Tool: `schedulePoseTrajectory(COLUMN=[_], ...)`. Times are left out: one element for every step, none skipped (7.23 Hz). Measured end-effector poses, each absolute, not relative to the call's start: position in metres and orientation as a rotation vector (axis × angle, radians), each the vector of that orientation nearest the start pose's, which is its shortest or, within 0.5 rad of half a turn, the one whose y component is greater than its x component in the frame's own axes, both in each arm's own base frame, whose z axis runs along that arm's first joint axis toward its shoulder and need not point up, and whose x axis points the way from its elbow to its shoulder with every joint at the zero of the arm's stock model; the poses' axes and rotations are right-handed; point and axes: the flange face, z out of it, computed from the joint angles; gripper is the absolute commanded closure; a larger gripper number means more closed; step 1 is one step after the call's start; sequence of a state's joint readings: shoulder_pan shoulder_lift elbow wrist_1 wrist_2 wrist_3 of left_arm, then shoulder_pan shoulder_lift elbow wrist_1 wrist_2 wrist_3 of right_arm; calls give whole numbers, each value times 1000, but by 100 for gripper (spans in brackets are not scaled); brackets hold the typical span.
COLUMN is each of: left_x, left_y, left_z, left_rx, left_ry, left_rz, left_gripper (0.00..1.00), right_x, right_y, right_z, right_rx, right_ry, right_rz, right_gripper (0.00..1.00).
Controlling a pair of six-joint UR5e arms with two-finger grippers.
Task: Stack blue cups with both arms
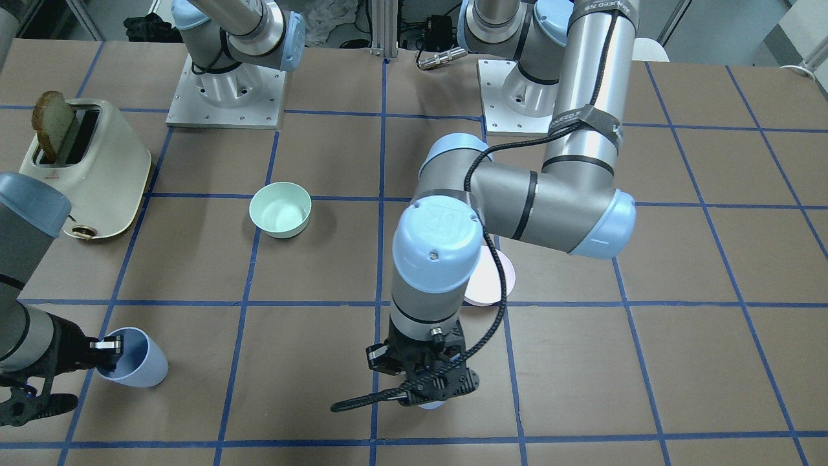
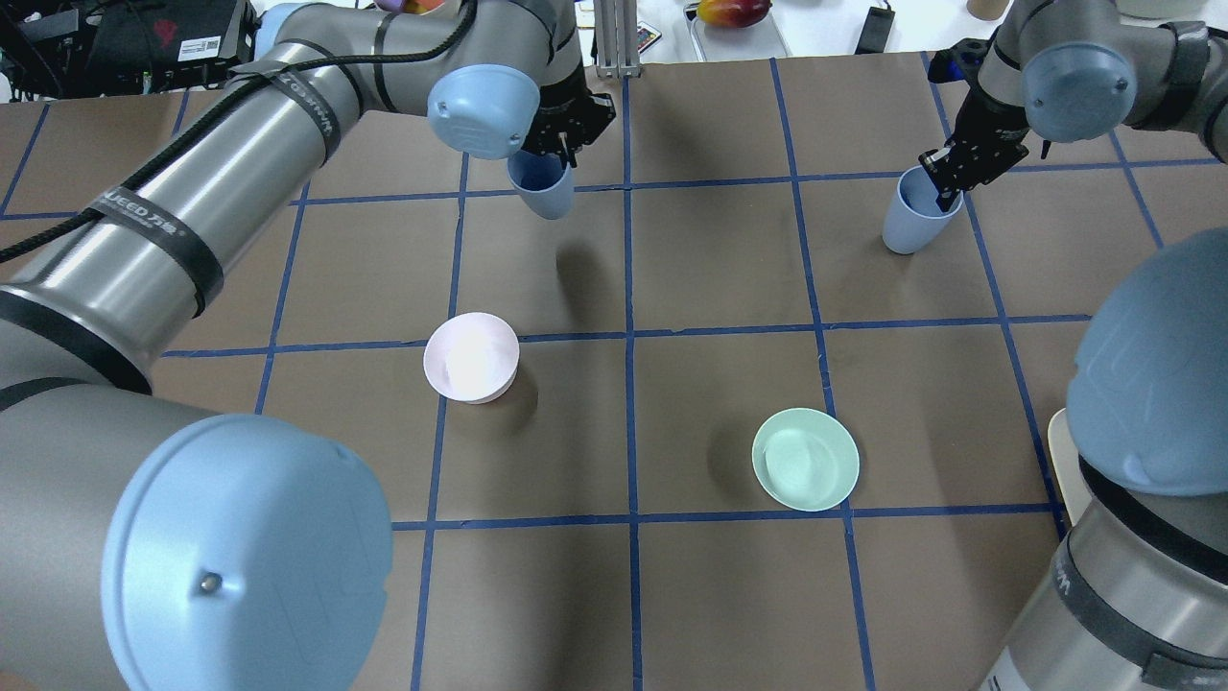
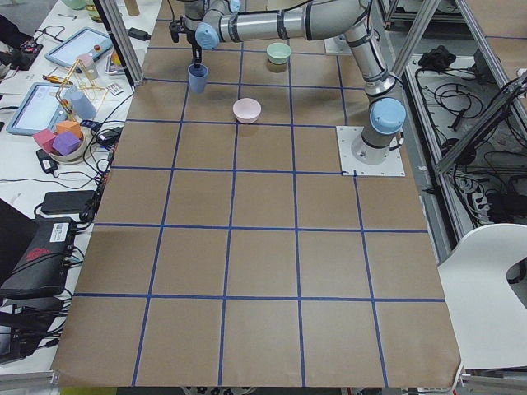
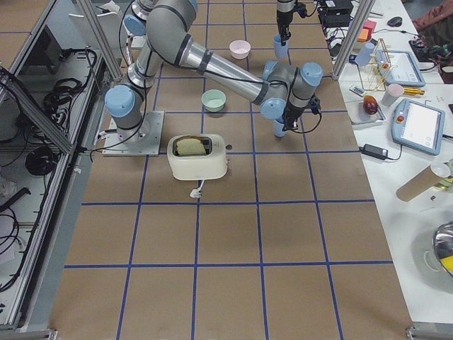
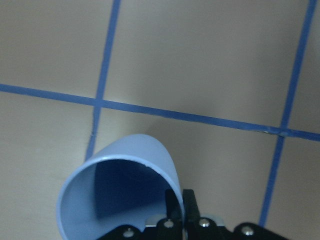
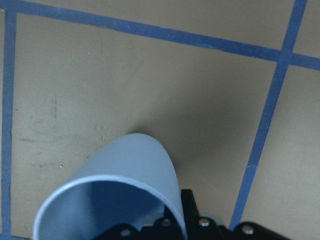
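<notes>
My left gripper (image 2: 561,130) is shut on the rim of one blue cup (image 2: 542,187) and holds it above the table, its shadow apart from it. In the left wrist view one finger is inside this cup (image 5: 125,190) and one outside. In the front view the left gripper (image 1: 420,382) hides nearly all of it. My right gripper (image 2: 945,178) is shut on the rim of the other blue cup (image 2: 913,219), which is tilted, low at the table's far right. This cup also shows in the front view (image 1: 134,359) and the right wrist view (image 6: 115,190).
A pale pink bowl (image 2: 472,357) and a mint-green bowl (image 2: 806,459) sit on the table between the cups and the robot's bases. A cream toaster (image 1: 87,168) with a bread slice stands near the right arm's base side.
</notes>
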State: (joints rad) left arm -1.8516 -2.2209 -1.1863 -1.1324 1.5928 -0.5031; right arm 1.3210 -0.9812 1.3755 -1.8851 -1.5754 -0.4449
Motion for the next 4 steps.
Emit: schedulePoseTrajectory(left_x=[-358, -372, -381, -385], left_y=[-680, -679, -681, -683], left_z=[313, 302, 289, 280], left_rx=[-390, -404, -396, -393], left_ry=[3173, 3190, 3212, 3222], left_rz=[-320, -340, -350, -357], left_gripper=[100, 100, 100, 78], right_x=[-41, -40, -38, -36], right_y=[-703, -706, -708, -710], right_z=[266, 275, 284, 291], right_rx=[-306, -309, -309, -295], right_ry=[3099, 3095, 3092, 3090], right_rz=[122, 129, 136, 146], right_gripper=[100, 100, 100, 100])
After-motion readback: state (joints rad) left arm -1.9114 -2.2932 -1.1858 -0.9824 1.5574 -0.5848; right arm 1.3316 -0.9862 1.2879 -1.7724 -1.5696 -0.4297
